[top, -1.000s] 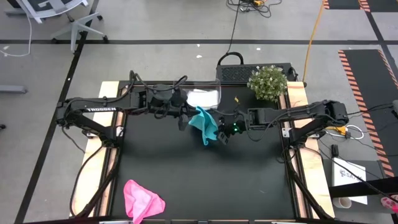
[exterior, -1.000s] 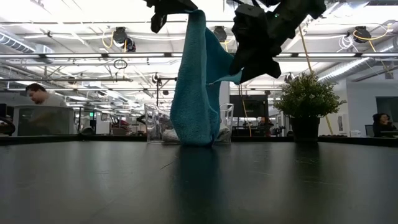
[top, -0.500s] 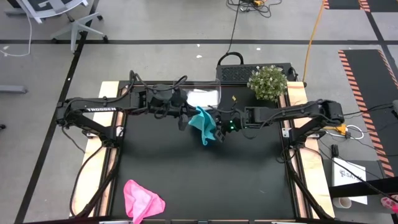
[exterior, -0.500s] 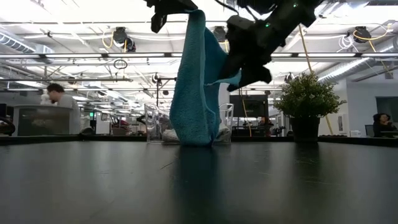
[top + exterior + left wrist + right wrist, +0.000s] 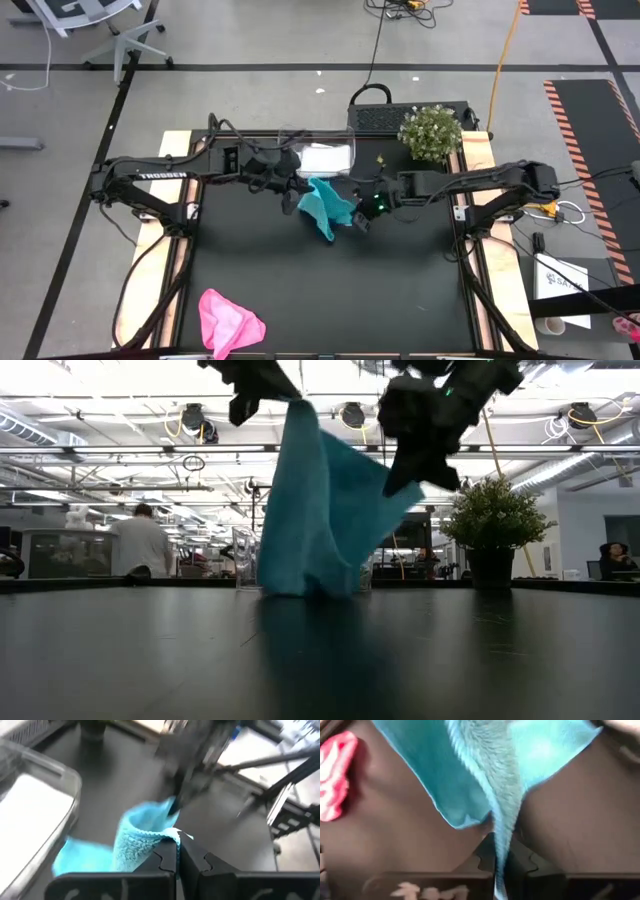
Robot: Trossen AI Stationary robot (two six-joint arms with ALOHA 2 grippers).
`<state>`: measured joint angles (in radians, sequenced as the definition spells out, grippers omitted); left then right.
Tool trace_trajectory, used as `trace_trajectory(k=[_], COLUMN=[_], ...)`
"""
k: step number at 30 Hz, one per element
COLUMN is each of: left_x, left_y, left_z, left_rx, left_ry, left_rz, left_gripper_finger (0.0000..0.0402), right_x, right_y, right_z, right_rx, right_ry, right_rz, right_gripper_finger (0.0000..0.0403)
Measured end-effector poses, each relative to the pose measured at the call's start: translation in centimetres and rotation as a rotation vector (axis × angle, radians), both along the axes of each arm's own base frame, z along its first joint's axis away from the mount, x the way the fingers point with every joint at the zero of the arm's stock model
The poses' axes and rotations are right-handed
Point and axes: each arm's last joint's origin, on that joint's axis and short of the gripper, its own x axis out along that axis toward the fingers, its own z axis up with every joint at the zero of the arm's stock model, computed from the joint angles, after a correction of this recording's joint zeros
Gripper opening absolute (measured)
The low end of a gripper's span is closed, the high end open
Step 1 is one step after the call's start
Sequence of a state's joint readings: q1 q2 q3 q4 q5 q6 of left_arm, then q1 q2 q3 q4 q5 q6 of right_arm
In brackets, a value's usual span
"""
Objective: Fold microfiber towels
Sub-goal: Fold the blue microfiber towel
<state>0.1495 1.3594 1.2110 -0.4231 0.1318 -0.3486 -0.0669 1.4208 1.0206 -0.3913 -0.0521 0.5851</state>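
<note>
The teal towel (image 5: 323, 206) hangs between my two grippers over the table's far middle, and its lower end (image 5: 300, 588) rests on the black table. My left gripper (image 5: 292, 196) is shut on its upper left corner. My right gripper (image 5: 356, 218) is shut on its right edge, somewhat lower. The pink towel (image 5: 229, 320) lies crumpled at the near edge, left of centre, and shows in the right wrist view too (image 5: 334, 775). A pale cloth (image 5: 326, 157) lies inside the clear tub. My left gripper pinches the teal towel's upper corner (image 5: 172, 836) between its two fingers, slanting down from the table's left. The towel hangs below the fingers. My right gripper pinches the towel's right edge (image 5: 502, 851) between its two fingers, slanting down from the table's right. The cloth spreads away from the fingers (image 5: 385, 485) toward the left gripper.
The clear plastic tub (image 5: 348, 146) stands at the far edge behind the towel. A potted plant (image 5: 430, 132) stands at the far right. The black table top (image 5: 400, 290) lies open between the hanging towel and the pink one.
My right gripper has shut on the teal towel's right edge. My left gripper has tipped downward. The towel hung in a narrow drape from the left gripper; now it is spread wider between the two grippers, with its lower end still on the table.
</note>
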Motion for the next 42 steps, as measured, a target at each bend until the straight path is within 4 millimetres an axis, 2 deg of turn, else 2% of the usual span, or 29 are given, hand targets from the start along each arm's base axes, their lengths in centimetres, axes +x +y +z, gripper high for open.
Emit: trace_trajectory(k=[5, 11, 16, 18, 20, 25, 29, 32, 35, 42], left_x=[-0.8, -2.8, -5.2, -6.0, -6.4, -7.0, -6.9, -6.9, -6.8, -6.5], left_y=[-0.1, -0.1, 0.5, 0.6, 0.5, -0.3, -0.9, -1.3, -1.2, -0.1], left_z=[0.3, 3.6, 7.1, 7.6, 7.8, 6.8, 6.0, 5.6, 5.3, 4.1], left_rx=[-0.008, 0.055, 0.13, 0.123, 0.1, 0.008, -0.042, -0.035, 0.009, 0.118], left_ry=[0.023, -0.096, -0.223, -0.232, -0.242, -0.136, -0.056, -0.015, 0.018, 0.139], left_rz=[-0.007, -0.027, -0.03, -0.038, -0.066, -0.167, -0.181, -0.172, -0.136, -0.043], left_gripper_finger=[0.0003, 0.0003, 0.0007, 0.0004, 0.0003, 0.0006, 0.0004, 0.0007, 0.0003, 0.0003], right_x=[-2.8, -6.3, -7.4, -7.5, -7.4, -7.3, -7.4, -7.6, -7.8, -8.4], right_y=[-0.7, -2.2, -3.6, -3.8, -3.8, -2.9, -2.0, -1.5, -1.6, -3.5], right_z=[4.1, 7.7, 10.3, 10.9, 11.2, 10.9, 10.4, 9.8, 9.3, 8.9], right_rx=[-0.101, -0.21, -0.316, -0.296, -0.259, -0.12, 0.023, 0.054, 0.012, -0.197], right_ry=[-0.131, -0.269, -0.459, -0.521, -0.561, -0.564, -0.513, -0.449, -0.389, -0.322], right_rz=[-0.053, -0.12, -0.135, -0.11, -0.062, 0.055, 0.106, 0.126, 0.095, 0.023], right_gripper_finger=[0.0001, 0.0001, 0.0, 0.0, 0.0, 0.0, 0.0, 0.0, 0.0, 0.0])
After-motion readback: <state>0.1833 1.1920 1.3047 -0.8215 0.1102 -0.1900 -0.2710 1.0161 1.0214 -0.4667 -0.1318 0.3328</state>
